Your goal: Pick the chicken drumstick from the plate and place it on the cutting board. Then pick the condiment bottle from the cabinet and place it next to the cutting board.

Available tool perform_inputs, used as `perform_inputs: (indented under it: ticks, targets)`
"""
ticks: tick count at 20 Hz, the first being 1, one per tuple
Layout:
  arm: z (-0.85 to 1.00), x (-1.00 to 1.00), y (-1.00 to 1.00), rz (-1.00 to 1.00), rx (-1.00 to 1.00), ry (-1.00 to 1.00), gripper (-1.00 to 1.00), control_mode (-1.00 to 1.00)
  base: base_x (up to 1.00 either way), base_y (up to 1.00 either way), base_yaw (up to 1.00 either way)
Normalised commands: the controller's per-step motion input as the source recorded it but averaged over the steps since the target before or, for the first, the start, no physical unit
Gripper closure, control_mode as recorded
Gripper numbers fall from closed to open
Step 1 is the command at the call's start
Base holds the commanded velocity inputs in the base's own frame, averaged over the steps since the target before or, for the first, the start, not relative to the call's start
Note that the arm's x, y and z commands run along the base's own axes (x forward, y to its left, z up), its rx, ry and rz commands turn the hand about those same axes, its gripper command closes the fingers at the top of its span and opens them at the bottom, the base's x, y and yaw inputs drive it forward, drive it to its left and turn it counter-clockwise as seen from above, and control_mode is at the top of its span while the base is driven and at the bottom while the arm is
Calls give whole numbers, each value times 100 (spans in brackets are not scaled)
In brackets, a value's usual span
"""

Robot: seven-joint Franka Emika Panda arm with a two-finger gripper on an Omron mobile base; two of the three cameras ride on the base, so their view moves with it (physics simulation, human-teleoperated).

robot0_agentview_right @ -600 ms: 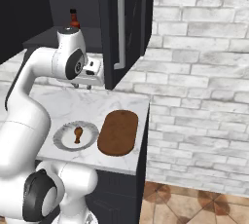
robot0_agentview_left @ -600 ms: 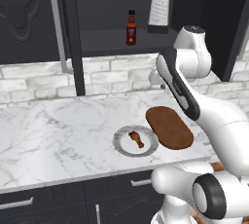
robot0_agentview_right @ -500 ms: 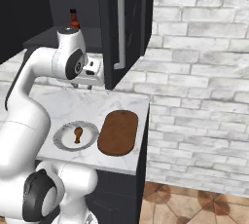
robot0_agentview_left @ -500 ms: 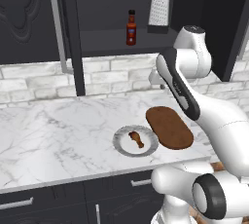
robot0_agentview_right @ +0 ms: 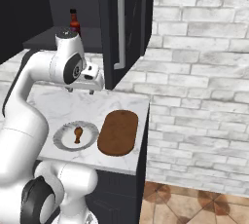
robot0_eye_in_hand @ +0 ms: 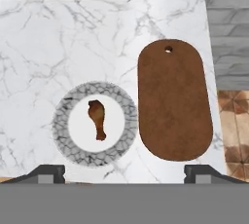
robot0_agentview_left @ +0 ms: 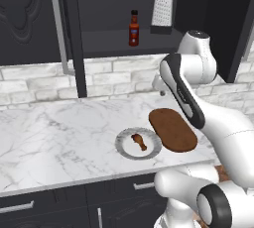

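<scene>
The counter (robot0_agentview_left: 59, 138) is white marble, and the cutting board (robot0_agentview_left: 172, 129) lies on it near the front edge. Everything else can be placed from that board.

The cabinet (robot0_agentview_left: 30, 19) hangs up above and behind the board, with its door open. The plate (robot0_agentview_left: 122, 145) sits just beside the board, on its long side, almost touching it. The bottle (robot0_agentview_left: 133, 28) stands on the cabinet shelf, well above the board, next to a metal grater (robot0_agentview_left: 162, 13). The drumstick (robot0_agentview_left: 139, 142) lies in the middle of the plate.

The pincer (robot0_eye_in_hand: 124, 172) hangs high over the plate and board with its tips spread wide, holding nothing.

The first step is not yet done. To do it well, the arm should probably slide over so the drumstick sits right between the two tips, turn so the tips cross the thin bone, then go straight down and squeeze gently. The meat is small, so aim matters.

Compared with the pictures from a moment ago, only the arm looks different, slightly lower: plate, drumstick and bottle are in the same places.
</scene>
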Motion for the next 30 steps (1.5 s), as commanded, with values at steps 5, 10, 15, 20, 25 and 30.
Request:
perform_inputs:
  ticks: [5, 10, 15, 20, 25, 30]
  targets:
    - [-22, -12, 14, 1, 0, 0, -100, -100, 0, 0, 0]
    - [-27, -12, 16, 2, 0, 1, -100, -100, 0, 0, 0]
    - [-34, -9, 14, 1, 0, 3, -100, -100, 0, 0, 0]
    - [-34, -4, 11, 1, 0, 4, -100, -100, 0, 0, 0]
    - [-32, 0, 13, 0, 0, 3, -100, -100, 0, 0, 0]
    - [-32, 0, 12, 0, 0, 0, -100, -100, 0, 0, 0]
